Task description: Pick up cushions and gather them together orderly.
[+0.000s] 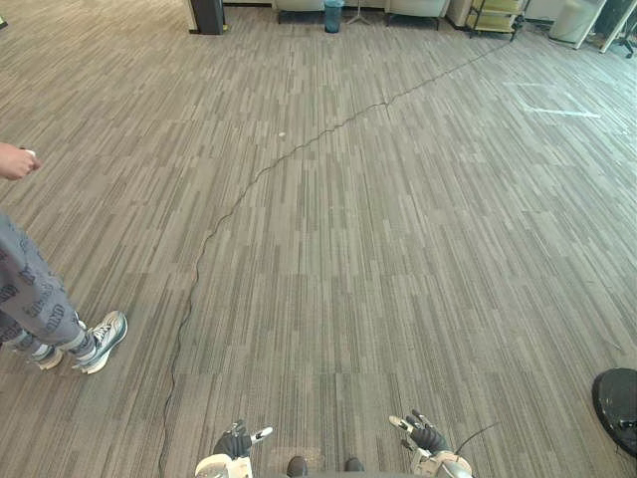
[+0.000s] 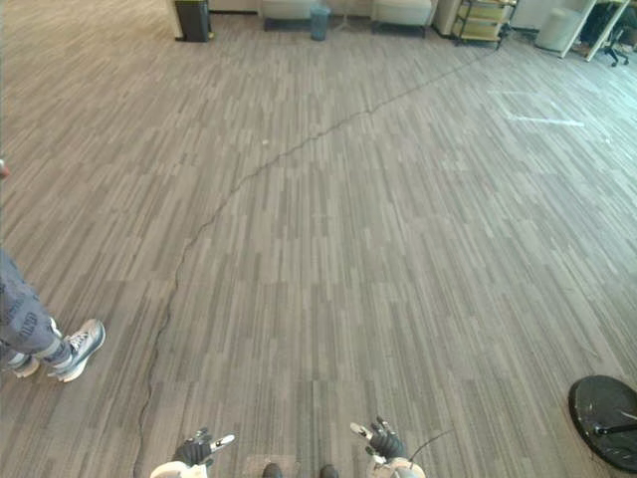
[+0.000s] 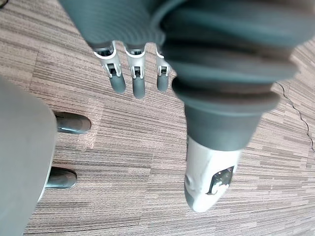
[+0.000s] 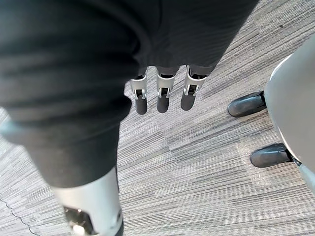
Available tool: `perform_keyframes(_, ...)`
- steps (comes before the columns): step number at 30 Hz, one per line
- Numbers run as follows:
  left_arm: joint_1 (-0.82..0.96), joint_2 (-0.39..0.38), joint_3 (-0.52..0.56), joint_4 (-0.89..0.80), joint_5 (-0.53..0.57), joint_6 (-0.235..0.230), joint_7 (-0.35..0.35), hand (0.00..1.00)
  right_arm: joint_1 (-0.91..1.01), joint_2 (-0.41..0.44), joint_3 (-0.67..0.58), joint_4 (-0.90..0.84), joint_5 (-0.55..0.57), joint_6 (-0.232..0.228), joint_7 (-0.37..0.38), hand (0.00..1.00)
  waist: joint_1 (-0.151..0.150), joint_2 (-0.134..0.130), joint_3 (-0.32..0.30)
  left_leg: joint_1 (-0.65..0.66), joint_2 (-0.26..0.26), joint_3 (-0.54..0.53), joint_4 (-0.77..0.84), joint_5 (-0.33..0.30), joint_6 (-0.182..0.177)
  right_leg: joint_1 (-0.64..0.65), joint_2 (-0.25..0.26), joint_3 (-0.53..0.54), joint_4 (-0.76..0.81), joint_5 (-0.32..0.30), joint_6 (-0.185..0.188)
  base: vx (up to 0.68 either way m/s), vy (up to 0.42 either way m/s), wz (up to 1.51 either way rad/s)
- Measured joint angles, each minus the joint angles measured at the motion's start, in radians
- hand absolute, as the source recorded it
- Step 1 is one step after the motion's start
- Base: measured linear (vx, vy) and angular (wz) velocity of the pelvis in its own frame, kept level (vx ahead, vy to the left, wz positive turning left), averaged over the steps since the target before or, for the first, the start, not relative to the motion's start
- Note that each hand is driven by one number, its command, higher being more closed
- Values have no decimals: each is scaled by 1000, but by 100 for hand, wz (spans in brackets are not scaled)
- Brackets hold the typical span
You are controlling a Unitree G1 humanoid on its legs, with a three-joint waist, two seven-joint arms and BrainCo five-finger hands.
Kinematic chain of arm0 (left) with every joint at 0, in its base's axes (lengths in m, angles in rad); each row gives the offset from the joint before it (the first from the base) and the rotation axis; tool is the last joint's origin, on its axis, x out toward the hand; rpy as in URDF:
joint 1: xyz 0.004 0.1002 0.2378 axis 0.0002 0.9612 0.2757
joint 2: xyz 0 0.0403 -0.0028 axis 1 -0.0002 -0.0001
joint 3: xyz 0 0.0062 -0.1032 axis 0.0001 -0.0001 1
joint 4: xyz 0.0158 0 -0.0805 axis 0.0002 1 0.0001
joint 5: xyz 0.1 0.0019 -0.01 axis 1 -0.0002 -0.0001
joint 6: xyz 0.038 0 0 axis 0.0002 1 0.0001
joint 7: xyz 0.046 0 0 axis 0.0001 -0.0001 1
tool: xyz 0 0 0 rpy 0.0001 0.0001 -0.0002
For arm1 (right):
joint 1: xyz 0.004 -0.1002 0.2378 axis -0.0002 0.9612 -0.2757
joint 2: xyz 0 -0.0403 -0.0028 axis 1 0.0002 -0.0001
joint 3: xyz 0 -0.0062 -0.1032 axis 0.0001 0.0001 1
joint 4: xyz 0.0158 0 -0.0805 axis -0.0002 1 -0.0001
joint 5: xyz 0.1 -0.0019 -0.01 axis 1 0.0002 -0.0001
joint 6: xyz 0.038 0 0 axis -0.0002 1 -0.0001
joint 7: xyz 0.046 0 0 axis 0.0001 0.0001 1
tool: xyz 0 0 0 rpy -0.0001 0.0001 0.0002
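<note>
Left hand (image 3: 133,73): hangs low at your near left. Its fingers are straight and point down at the carpet, the thumb is apart from them, and it has hold of nothing.
Right hand (image 4: 162,93): hangs low at your near right, in the same posture. Its fingers are straight, its thumb is out, and it holds nothing.
Cushions: you cannot tell from these views where they lie.
Carpet (image 1: 398,249): grey striped tiles stretch from your hands to the far wall.
Person: stands at your left, well apart from the left hand. You see grey printed trouser legs (image 1: 28,289), pale sneakers (image 1: 100,342) with toes turned toward the middle of the floor, and one hand (image 1: 14,160) held out at the view's edge.
Black round base (image 1: 617,408): lies flat on the carpet at your near right, out beyond the right hand and apart from it.
White tape marks (image 1: 557,110): thin lines on the carpet, far right.
White speck (image 1: 283,135): a small bit on the carpet, mid-distance and left of centre. It is too small for you to identify.
Far wall, left to right: a dark box (image 1: 209,15), a pale seat (image 1: 299,6), a blue-green bin (image 1: 333,15), a second pale seat (image 1: 413,8), and a yellow-green wheeled shelf (image 1: 495,15). In the corner are white furnishings (image 1: 577,20).
</note>
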Motion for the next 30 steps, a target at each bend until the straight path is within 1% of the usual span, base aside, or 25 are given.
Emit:
perform_keyframes(5,-19,0,0,-1,14,5,2,0,-4,-2,-1,-8,1,0,-1,0,0,-2,25,-13,0,-17,0,-2,-3,-9,0,-20,19,-20,-9,-7,-17,10)
perform_keyframes(6,-23,-1,1,-3,14,6,2,0,-4,-2,-1,-8,0,0,-4,0,0,-4,25,-20,2,-20,7,-10,-13,-27,0,-24,41,-35,-12,34,-23,13)
perform_keyframes(8,-26,1,3,-4,15,6,2,0,-3,-2,-3,-9,1,0,-12,0,1,-8,31,-33,4,-21,36,-27,-20,-38,-4,-27,77,-58,-13,84,-22,9)
perform_keyframes(9,-35,3,15,-8,16,6,3,0,-3,0,-3,-9,1,0,-18,0,1,-20,41,-71,0,-8,139,-73,-33,-45,-13,-27,111,-81,-18,103,-31,22)
perform_keyframes(10,-42,4,34,-15,17,6,3,0,-1,2,-4,-3,1,1,-20,0,2,-32,50,-132,-3,30,284,-115,-61,-43,-26,-39,131,-98,-23,79,-36,24)
perform_keyframes(11,-44,3,42,-25,18,6,3,0,1,4,-4,-1,1,1,-20,0,2,-38,56,-166,-3,52,359,-129,-76,-39,-32,-41,136,-103,-25,59,-61,21)
perform_keyframes(12,-49,1,49,-43,18,6,5,0,5,3,-5,-1,1,1,-21,0,6,-40,66,-223,4,90,491,-139,-88,-30,-39,-42,142,-111,-33,46,-45,2)
perform_keyframes(13,-56,-3,61,-56,18,4,7,0,-3,-2,-10,-4,1,1,-24,0,11,-29,95,-292,33,141,663,-178,-89,3,-43,-42,143,-125,-47,44,-11,-6)
perform_keyframes(14,-57,-13,67,-63,18,2,19,0,0,-4,-15,-3,1,2,-30,0,14,-14,103,-320,67,171,701,-213,-79,15,-39,-38,142,-146,-54,37,35,-8)
perform_keyframes(15,-58,-16,67,-64,17,2,22,0,0,-8,-28,-4,1,2,-35,0,13,-3,104,-338,85,183,696,-217,-72,19,-39,-36,144,-155,-52,82,73,-12)
perform_keyframes(16,-60,-23,66,-66,15,2,23,0,-4,-17,-40,-4,0,2,-45,0,14,10,108,-361,105,196,618,-213,-67,27,-45,-20,141,-166,-42,150,122,-19)
perform_keyframes(17,-58,-24,67,-68,14,0,23,0,-11,-19,-39,-4,-1,4,-50,0,19,14,109,-374,114,200,530,-188,-63,26,-54,-6,139,-174,-32,236,184,-34)
perform_keyframes(18,-57,-24,67,-72,14,-2,24,0,-18,-20,-39,-4,-3,6,-56,0,21,17,109,-383,118,199,407,-133,-68,26,-64,13,135,-185,-19,234,190,-35)
perform_keyframes(19,-58,-23,67,-73,15,-2,24,0,-24,-19,-39,-4,-9,9,-62,0,22,18,109,-389,121,201,356,-77,-74,28,-73,23,130,-190,-10,323,222,-48)
perform_keyframes(20,-58,-30,67,-74,16,-2,28,0,-30,-19,-38,-8,-19,11,-67,0,32,22,107,-390,119,217,300,34,-89,33,-90,52,113,-202,4,384,241,-45)
perform_keyframes(21,-62,-29,67,-72,17,-2,37,0,-38,-18,-39,-6,-21,12,-70,0,37,20,103,-387,95,233,312,15,-43,34,-114,67,105,-209,12,422,228,-40)
perform_keyframes(22,-66,-30,70,-73,17,-2,42,0,-40,-14,-40,-1,-24,14,-71,0,35,14,104,-400,92,243,335,-8,-30,31,-119,75,104,-199,6,449,202,-20)
perform_keyframes(23,-72,-32,80,-75,16,-3,45,0,-43,-2,-42,-2,-42,17,-72,0,37,11,105,-408,90,257,397,-37,8,37,-132,93,107,-159,20,465,211,-11)
perform_keyframes(24,-73,-31,87,-73,15,-1,46,0,-44,1,-42,-2,-53,18,-75,0,41,7,104,-398,91,275,429,-47,24,48,-143,125,125,-129,25,446,225,-14)
perform_keyframes(25,-72,-31,87,-72,14,-1,48,0,-43,4,-42,-5,-58,18,-75,0,45,5,103,-386,91,278,444,-49,26,46,-143,142,156,-110,24,474,252,-19)
perform_keyframes(26,-68,-34,86,-72,15,0,50,0,-38,7,-42,-6,-59,18,-77,0,52,5,100,-336,82,279,412,-56,37,33,-140,152,234,-91,33,366,187,-21)
perform_keyframes(27,-65,-39,85,-71,16,1,56,0,-33,7,-47,-9,-60,17,-78,0,52,5,95,-287,70,280,371,-75,39,-3,-139,161,343,-89,36,438,213,-23)
perform_keyframes(28,-61,-42,83,-71,16,5,62,0,-33,5,-52,-9,-60,17,-79,0,50,7,87,-254,70,280,345,-101,31,-50,-137,172,462,-91,56,296,140,-18)
perform_keyframes(29,-57,-42,78,-71,23,6,63,0,-33,3,-55,-14,-60,17,-80,0,50,7,84,-213,65,277,318,-142,23,-111,-133,180,625,-82,112,370,155,-7)
perform_keyframes(30,-62,-29,64,-65,36,9,63,0,-30,9,-62,-26,-60,18,-84,0,39,-21,92,-150,34,270,295,-172,33,-206,-158,190,867,-37,173,397,106,5)
